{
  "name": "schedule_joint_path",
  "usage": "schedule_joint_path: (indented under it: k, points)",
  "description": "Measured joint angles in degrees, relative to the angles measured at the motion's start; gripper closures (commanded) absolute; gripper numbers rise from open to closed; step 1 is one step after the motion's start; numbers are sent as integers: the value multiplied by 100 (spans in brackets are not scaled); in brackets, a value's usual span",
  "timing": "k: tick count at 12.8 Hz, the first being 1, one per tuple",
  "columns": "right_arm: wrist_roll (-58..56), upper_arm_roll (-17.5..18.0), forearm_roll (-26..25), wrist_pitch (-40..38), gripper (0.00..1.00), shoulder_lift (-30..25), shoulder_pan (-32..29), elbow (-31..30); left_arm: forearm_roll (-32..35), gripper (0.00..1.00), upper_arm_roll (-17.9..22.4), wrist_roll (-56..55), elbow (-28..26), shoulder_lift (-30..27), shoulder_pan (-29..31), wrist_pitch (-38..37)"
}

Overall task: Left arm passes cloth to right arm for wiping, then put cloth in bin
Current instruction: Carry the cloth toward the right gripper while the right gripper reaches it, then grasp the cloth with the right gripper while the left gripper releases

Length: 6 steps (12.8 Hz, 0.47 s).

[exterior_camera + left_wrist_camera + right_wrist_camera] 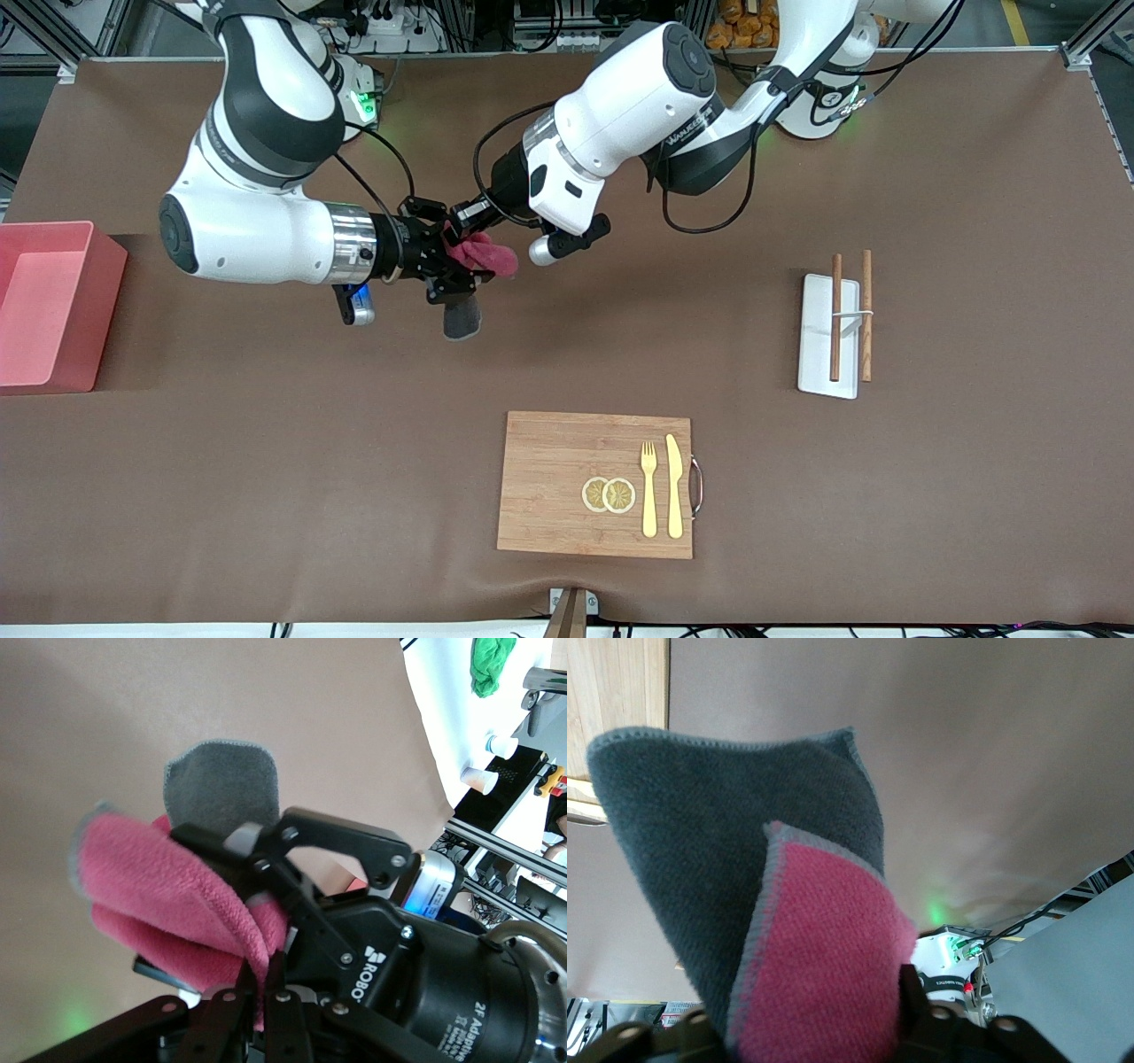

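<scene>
Cutting board (567, 478): nearest the front camera, carrying two lemon slices (608, 494), a fork (648, 489) and a knife (674, 486); no part in the handover.
Bin (84, 306): pink box at the right arm's end of the table, open side up, nothing visible in it.
Right gripper (452, 270): in the air over bare table mid-way between the bases and the board; its fingers are still open, closing on the cloth.
Cloth (483, 254): off the table, held by the left gripper; magenta fold up top, grey flap hanging down.
Left gripper (461, 217): meets the cloth from the left arm's side; its fingers grip it.
Deciding relation: both grippers touch the same bunch, the right one from the bin's side, so the cloth should go that way once the left lets go.
White tray (819, 337): toward the left arm's end, with two wooden sticks (850, 315) lying across it.
</scene>
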Motion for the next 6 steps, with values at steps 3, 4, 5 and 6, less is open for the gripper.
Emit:
schedule_joint_path:
  k: [3, 4, 5, 6]
  points:
    - [-92, -69, 0, -43, 100, 0, -92, 0, -1, 0, 4, -51, 4, 0, 13, 11]
    - [-201, -83, 0, -132, 100, 0, -194, 0, -1, 0, 4, -138, 15, -3, 18, 20]
    - [-378, -89, 0, -250, 100, 0, -333, 1, -1, 0, 3, -165, 27, -19, 18, 21]
    - [-617, -93, 0, -365, 100, 0, -473, 1, -1, 0, 3, -187, 29, -72, 24, -1]
